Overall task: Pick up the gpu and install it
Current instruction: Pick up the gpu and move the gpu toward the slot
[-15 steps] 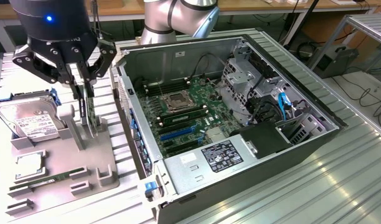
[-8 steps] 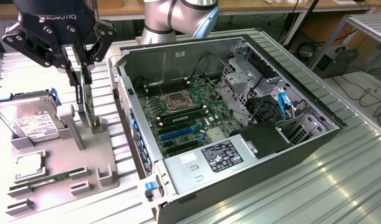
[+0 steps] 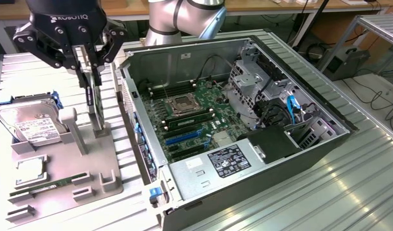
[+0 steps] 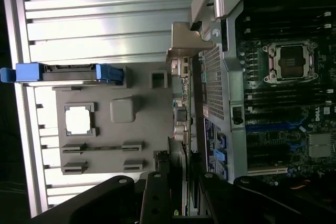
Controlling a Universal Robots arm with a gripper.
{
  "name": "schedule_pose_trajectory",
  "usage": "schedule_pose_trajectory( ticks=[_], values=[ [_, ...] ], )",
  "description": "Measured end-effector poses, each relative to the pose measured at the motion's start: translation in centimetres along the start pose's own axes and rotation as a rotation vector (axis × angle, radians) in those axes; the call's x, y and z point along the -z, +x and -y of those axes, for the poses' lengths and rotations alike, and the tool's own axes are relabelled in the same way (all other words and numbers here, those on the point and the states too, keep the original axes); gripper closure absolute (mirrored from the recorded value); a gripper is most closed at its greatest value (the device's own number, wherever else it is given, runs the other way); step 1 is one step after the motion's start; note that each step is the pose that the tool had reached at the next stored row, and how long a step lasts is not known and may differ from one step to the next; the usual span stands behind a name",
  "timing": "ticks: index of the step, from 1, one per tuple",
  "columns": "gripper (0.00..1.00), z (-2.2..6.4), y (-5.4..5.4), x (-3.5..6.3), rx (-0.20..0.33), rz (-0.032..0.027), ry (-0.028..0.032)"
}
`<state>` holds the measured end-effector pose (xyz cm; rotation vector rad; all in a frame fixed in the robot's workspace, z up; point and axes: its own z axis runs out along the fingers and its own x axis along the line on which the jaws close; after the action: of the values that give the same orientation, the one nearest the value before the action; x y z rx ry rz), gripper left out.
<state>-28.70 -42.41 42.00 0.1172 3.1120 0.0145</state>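
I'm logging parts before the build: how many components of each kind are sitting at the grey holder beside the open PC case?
gpu: 1
hard drive: 1
CPU: 1
RAM stick: 1
Total: 4

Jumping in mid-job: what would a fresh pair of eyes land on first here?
First, the black gripper at the exterior view's upper left, clamped on the gpu, which stands on edge over the gray tray. Next, the open computer case in the middle, its green motherboard exposed. A hard drive sits in the tray at the exterior view's left.
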Motion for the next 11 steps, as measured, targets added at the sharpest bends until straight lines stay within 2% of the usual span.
schedule_pose_trajectory(
  ticks=[11],
  values=[
    [0.74, -0.06, -0.82, -0.03, 0.0, 0.0001, -0.0001]
  ],
)
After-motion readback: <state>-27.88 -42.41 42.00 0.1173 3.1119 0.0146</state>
